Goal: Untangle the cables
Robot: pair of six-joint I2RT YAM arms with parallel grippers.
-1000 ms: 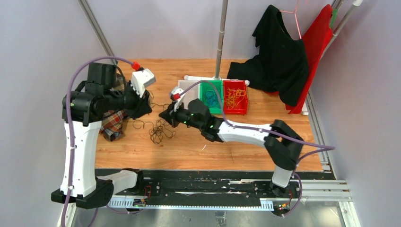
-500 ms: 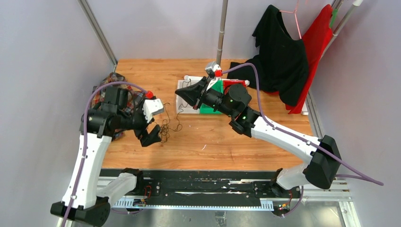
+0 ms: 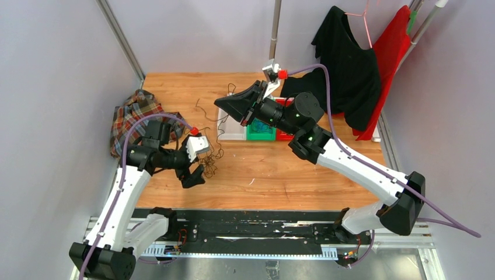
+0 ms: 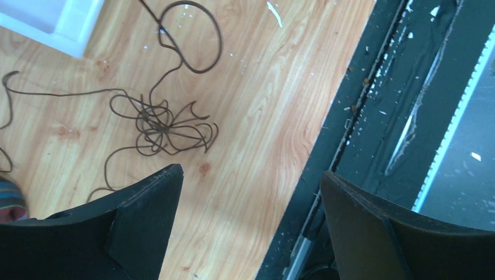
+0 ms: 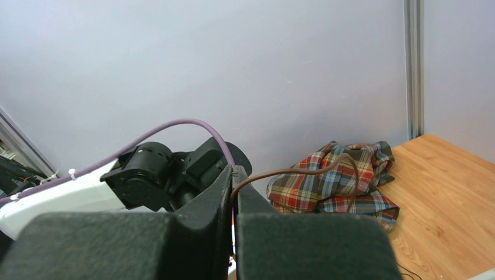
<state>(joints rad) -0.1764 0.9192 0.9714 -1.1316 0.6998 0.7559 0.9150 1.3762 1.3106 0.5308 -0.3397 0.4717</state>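
Three risks are identified, one in each view.

In the top external view, the right end effector [image 3: 225, 106] is seen raised above the white tray [image 3: 231, 133]. A brown strand [image 3: 204, 111] is led from it down toward the knot [image 3: 209, 153] of cables on the tabletop [image 3: 280, 175]. The left end effector [image 3: 195, 175] is held spread just beside the knot, with nothing gripped. Because the knot is not pinned, it could be dragged along or cinched tighter if the strand were pulled further.

In the left wrist view, the left end effector [image 4: 251, 175] is shown wide. The knot [image 4: 166, 125] lies flat beyond the fingers [image 4: 140, 221] and is not touched by them. One finger is seen over the black rail [image 4: 379, 116] past the tabletop edge, so that edge could be struck in a straight descent.

In the right wrist view, the right end effector [image 5: 233, 175] is closed on the brown strand [image 5: 303, 169], which is pinched only at the very tips. Slippage under tension is judged likely.
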